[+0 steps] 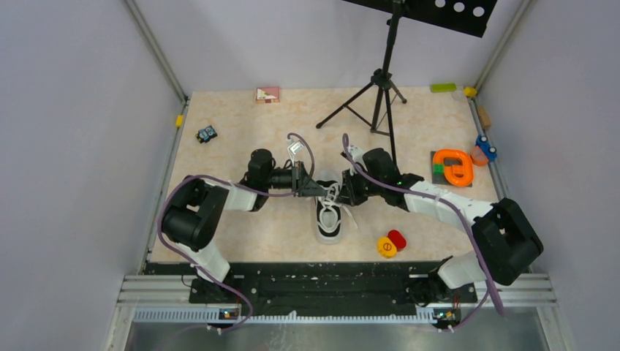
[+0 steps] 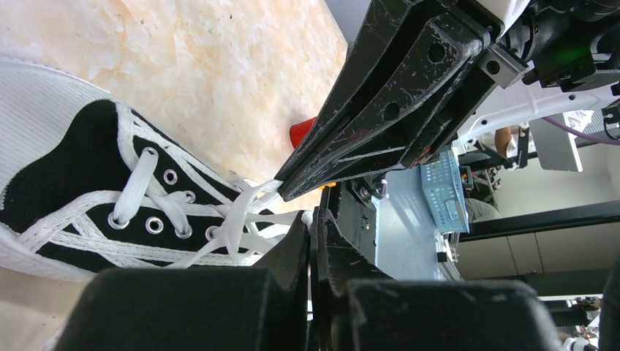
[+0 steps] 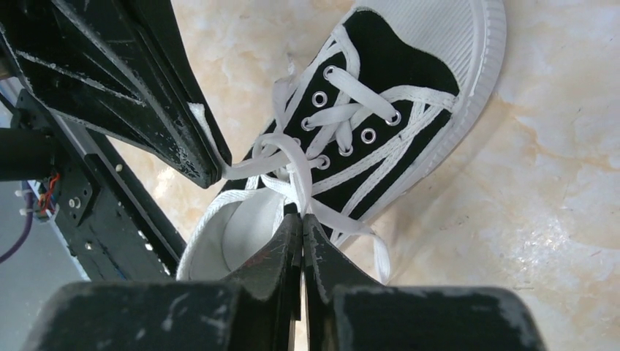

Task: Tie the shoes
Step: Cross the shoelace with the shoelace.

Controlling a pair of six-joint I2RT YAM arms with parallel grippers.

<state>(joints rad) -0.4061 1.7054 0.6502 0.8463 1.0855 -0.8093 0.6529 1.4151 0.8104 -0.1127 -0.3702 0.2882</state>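
**Operator:** Where is the shoe?

**Arm:** The sneaker (image 1: 330,218) lies sole down near the middle of the worktop (image 1: 248,238). Its white toe cap (image 1: 329,234) points at the far edge and its heel opening faces the near edge. It sits right between my two wrists.

**Operator:** Your left jaws?

**Arm:** Clenched. They pinch a strand of the white laces (image 3: 294,155) at their very tip, just off the shoe's left side by the ankle opening. In the right wrist view that strand runs along my left fingertips (image 3: 172,128) and back to the top eyelets.

**Operator:** And the right jaws?

**Arm:** Clenched too, grasping another strand right over the shoe's opening. The strands meet at the tip of my right fingertips (image 3: 281,245). My two sets of jaws are close together but not touching.

**Operator:** Is there a knot?

**Arm:** The strands cross over the top eyelets. I cannot tell whether that crossing is a knot. One loose end trails off the shoe onto the worktop.

**Operator:** Anything else nearby?

**Arm:** A red and a yellow disc (image 1: 391,243) lie right of the sneaker, towards the near edge. An orange ring toy (image 1: 453,167) sits near the right edge. A black tripod (image 1: 380,95) stands by the far edge.
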